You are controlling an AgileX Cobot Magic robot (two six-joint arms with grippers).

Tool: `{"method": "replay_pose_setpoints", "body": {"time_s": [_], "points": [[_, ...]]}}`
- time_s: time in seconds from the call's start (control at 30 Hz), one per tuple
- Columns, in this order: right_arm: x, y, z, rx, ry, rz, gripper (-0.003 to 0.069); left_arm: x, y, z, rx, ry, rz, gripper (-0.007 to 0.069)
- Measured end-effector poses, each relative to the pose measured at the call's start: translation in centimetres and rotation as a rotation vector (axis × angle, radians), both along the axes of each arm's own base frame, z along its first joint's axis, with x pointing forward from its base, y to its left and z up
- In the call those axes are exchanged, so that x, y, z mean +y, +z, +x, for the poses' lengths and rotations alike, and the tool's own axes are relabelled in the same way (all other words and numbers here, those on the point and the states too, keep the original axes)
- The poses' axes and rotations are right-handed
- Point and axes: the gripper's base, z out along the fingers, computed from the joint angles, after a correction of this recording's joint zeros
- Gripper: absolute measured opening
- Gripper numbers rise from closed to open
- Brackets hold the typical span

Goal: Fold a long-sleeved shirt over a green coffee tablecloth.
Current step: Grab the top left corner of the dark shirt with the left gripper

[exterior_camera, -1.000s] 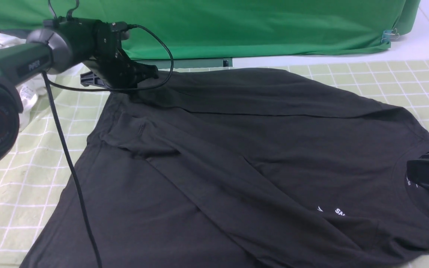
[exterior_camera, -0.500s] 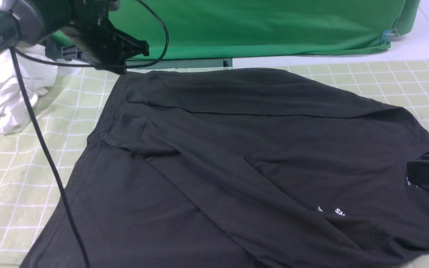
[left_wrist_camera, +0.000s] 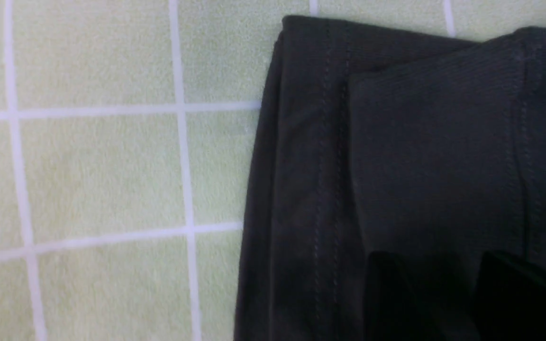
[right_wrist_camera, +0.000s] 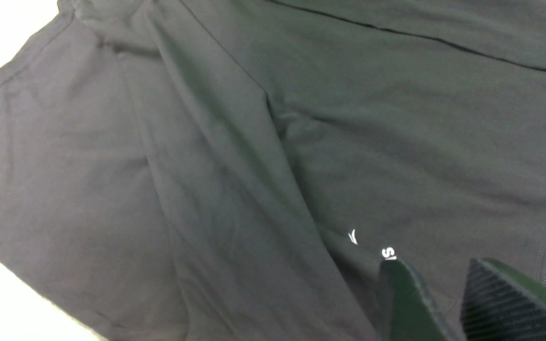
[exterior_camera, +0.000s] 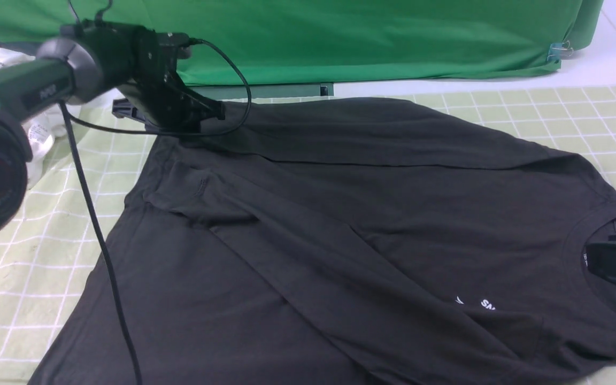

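Note:
The black long-sleeved shirt (exterior_camera: 340, 224) lies spread on the green coffee tablecloth (exterior_camera: 19, 278), collar to the right, and one sleeve is folded diagonally across its body. My left gripper (exterior_camera: 206, 113) sits low over the shirt's far left corner. In the left wrist view its two dark fingers (left_wrist_camera: 386, 293) stand apart above the stitched hem (left_wrist_camera: 325, 189), with nothing between them. My right gripper (exterior_camera: 615, 262) hovers at the collar by the right edge. Its ribbed fingers (right_wrist_camera: 500, 308) are apart above the chest, beside the white lettering (right_wrist_camera: 386, 253).
A white garment (exterior_camera: 40, 136) lies crumpled at the far left behind the left arm. A plain deep-green sheet (exterior_camera: 367, 37) hangs along the back, clipped at its right end (exterior_camera: 559, 52). The left arm's cable (exterior_camera: 99, 235) droops over the shirt's left side.
The left arm rose up and left off the shirt's corner, then came back down onto it, and its jaws now stand apart. The right gripper slid slightly nearer along the collar.

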Motion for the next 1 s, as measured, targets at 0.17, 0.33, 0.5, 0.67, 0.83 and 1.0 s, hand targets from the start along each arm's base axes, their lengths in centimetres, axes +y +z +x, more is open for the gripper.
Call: {"method": "replay_pose_setpoints", "body": {"time_s": [0.17,0.33,0.5,0.67,0.83,1.0], "points": [[0.0,0.0,0.0,0.001,0.000,0.000,0.0196,0.1,-0.6,0.6,-0.048,-0.016,0.024,0.0435],[0.0,0.0,0.0,0.002,0.000,-0.001,0.0196,0.1,-1.2,0.8,-0.064,-0.019,0.023,0.0446],[0.0,0.0,0.0,0.002,0.000,-0.001,0.0196,0.0,-1.9,0.9,-0.055,-0.015,0.013,0.0386],[0.0,0.0,0.0,0.002,0.000,-0.001,0.0196,-0.2,-2.0,0.9,-0.052,0.004,-0.025,0.0262],[0.0,0.0,0.0,0.002,0.000,-0.001,0.0196,-0.3,-1.9,0.9,-0.049,-0.004,-0.024,0.0110],[0.0,0.0,0.0,0.002,0.000,-0.001,0.0196,-0.2,-1.1,0.5,-0.020,-0.033,-0.001,0.0024]]}}
